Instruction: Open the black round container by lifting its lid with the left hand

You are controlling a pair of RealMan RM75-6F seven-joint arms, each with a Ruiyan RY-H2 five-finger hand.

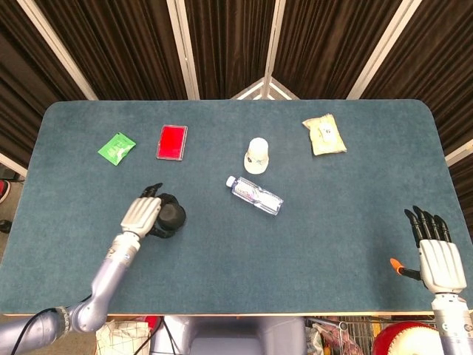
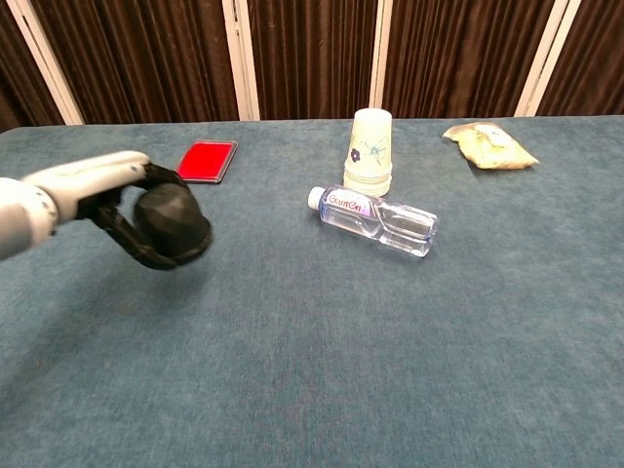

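My left hand [image 1: 140, 217] grips the black round container [image 1: 168, 217] at the left of the table, with its fingers wrapped around the body. In the chest view the container [image 2: 174, 222] sits low, close to the blue table top, with the left hand [image 2: 102, 185] over its top and left side. Whether it touches the table I cannot tell. No separate lid shows. My right hand [image 1: 440, 259] lies at the near right edge with its fingers straight and nothing in it.
A red flat box [image 1: 171, 141] and a green packet [image 1: 117, 148] lie at the back left. A paper cup [image 1: 256, 155] stands mid-table, with a lying water bottle [image 1: 254, 195] just in front of it. A snack bag [image 1: 324, 134] sits at the back right.
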